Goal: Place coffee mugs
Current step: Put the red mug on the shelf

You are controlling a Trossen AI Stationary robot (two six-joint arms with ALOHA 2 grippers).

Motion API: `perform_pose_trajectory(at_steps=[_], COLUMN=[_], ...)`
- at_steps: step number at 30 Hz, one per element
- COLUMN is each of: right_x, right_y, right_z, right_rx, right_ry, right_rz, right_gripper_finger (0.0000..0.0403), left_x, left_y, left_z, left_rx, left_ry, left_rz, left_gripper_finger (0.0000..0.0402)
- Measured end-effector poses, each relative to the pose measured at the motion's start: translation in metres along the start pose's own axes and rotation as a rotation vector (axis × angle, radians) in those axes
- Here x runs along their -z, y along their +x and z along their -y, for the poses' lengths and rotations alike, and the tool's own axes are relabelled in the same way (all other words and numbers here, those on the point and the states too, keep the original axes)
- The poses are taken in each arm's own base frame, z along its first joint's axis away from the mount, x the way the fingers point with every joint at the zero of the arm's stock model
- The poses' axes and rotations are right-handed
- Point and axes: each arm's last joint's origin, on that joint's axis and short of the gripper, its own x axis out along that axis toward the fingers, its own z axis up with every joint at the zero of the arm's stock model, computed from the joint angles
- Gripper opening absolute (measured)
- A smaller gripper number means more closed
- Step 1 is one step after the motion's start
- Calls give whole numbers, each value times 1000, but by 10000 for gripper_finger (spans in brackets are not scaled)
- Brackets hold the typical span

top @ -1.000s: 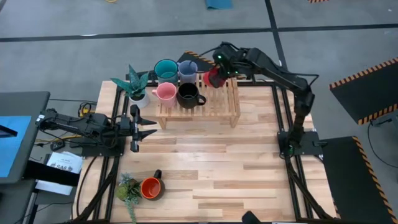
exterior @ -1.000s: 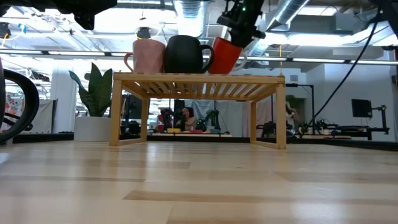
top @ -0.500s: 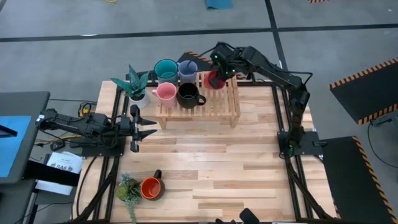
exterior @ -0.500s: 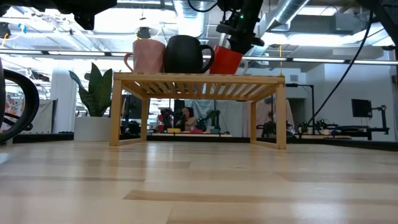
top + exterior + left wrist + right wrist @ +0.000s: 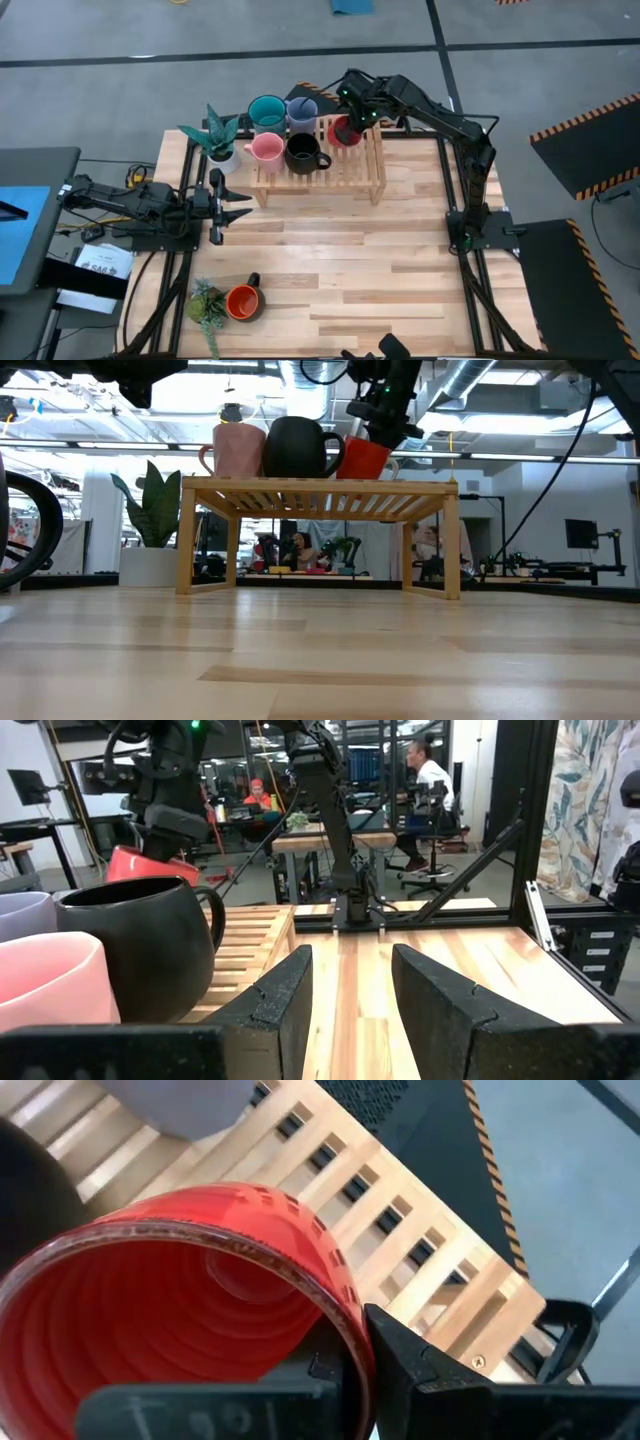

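My left gripper (image 5: pixel 222 207) waits at the table's left edge, fingers partly open and empty; in the left wrist view they frame bare wooden table (image 5: pixel 430 980). In the near left corner the orange mug (image 5: pixel 243 301) sits beside a small potted plant (image 5: pixel 206 302), well apart from the rest. A taller spiky plant (image 5: pixel 214 135) stands just left of the slatted wooden rack (image 5: pixel 352 175). On and around the rack's left end cluster the teal mug (image 5: pixel 266 111), grey-blue mug (image 5: pixel 301 110), pink mug (image 5: pixel 266 148) and black mug (image 5: pixel 303 150).

Further right, my right gripper (image 5: pixel 352 112) reaches over the rack's back edge, fingers closed on the rim of the red mug (image 5: pixel 344 130). From table height the mug (image 5: pixel 366 458) leans, its base at or just above the slats, close beside the black mug (image 5: pixel 297 447).

To do this well, I judge I should level the mug, lower it until its base rests flat on the slats, keep clear of the black mug's handle, and only then release and lift straight up.
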Motion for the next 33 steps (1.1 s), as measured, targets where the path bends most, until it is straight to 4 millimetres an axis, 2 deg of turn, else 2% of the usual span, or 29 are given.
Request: perform_pose_trajectory(at_steps=[7, 33], right_x=[-4, -6], right_y=[2, 2], right_z=[-4, -6], right_rx=[-10, -23], right_ry=[2, -3], right_rz=[37, 65], right_gripper_finger=[69, 72], left_x=[0, 0], left_y=[0, 0], left_z=[0, 0], left_rx=[1, 1], left_ry=[1, 1], left_rz=[-1, 0], left_gripper_finger=[126, 126])
